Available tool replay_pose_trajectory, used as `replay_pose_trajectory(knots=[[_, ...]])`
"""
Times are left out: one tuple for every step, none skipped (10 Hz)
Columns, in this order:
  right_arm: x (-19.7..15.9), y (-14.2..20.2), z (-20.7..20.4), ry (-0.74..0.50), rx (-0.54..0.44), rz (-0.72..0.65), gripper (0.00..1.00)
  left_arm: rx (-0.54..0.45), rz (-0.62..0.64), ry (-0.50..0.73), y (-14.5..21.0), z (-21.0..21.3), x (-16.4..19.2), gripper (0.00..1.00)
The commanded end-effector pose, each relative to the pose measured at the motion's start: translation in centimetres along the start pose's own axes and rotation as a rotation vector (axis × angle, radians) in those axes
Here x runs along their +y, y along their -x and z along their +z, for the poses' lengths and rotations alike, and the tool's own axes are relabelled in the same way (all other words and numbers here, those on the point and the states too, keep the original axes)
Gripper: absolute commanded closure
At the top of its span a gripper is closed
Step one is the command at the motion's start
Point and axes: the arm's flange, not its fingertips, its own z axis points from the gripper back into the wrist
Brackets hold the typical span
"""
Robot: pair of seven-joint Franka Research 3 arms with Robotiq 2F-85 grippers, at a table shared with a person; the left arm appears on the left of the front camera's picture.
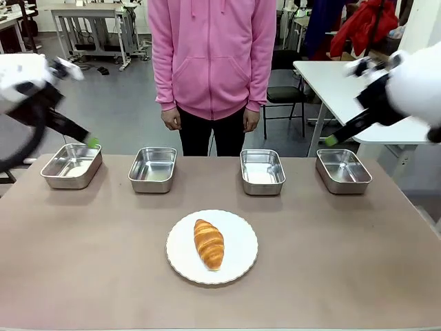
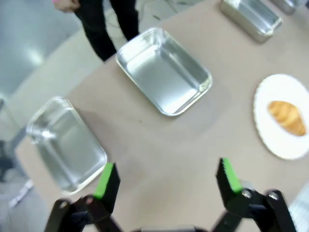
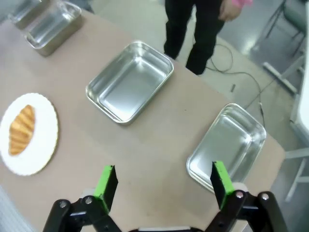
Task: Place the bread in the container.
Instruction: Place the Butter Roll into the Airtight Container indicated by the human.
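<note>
The bread (image 1: 209, 243) is lying on the plate (image 1: 241, 238) by the desk's (image 1: 83, 262) near edge. Four containers (image 1: 152, 169) are lining the far edge. The left gripper (image 2: 166, 176) and right gripper (image 3: 161, 181) are hovering over the far corners, fingers wide, empty.

Brown table (image 1: 83, 276) carries four steel pans (image 1: 150, 185) in a row and one white plate (image 1: 242, 241)

A: Where is the bread (image 1: 209, 243) lying?
B: It is lying on the plate (image 1: 238, 238), sitting at the table's (image 1: 344, 262) near middle.
A: What is standing behind?
B: In one row, the far-left container (image 1: 72, 165), inner-left container (image 1: 152, 169), inner-right container (image 1: 262, 172) and far-right container (image 1: 343, 170); a person (image 1: 211, 55) is standing beyond them.
</note>
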Motion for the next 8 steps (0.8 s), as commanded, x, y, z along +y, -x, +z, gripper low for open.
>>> replay_pose_trajectory(knots=[[-5.0, 1.8, 1.5, -0.136, -0.049, 0.034, 0.00, -0.023, -0.063, 0.123, 1.4, 3.0, 4.9, 0.00], [-7.1, 3.0, 2.0, -0.166, -0.074, 0.030, 0.00, -0.053, -0.095, 0.158, 2.7, 5.0, 6.8, 0.00], [-8.7, 3.7, 2.3, -0.205, -0.113, 0.026, 0.00, -0.095, -0.118, 0.164, 3.4, 6.7, 8.8, 0.00], [-9.8, 4.7, 2.3, -0.239, -0.158, 0.045, 0.00, -0.113, -0.153, 0.197, 4.5, 7.6, 10.2, 0.00], [-10.7, 5.1, 2.6, -0.284, -0.214, 0.071, 0.00, -0.118, -0.145, 0.203, 5.2, 8.4, 11.4, 0.00], [-11.1, 5.3, 2.8, -0.282, -0.224, 0.074, 0.00, -0.117, -0.191, 0.189, 5.7, 8.6, 11.4, 0.00], [-8.9, 5.3, 3.8, -0.222, -0.171, 0.039, 0.00, -0.101, -0.201, 0.145, 5.8, 8.7, 10.8, 0.00], [-8.9, 5.3, 3.8, -0.222, -0.171, 0.039, 0.00, -0.117, -0.154, 0.180, 6.1, 9.3, 10.7, 0.00]])
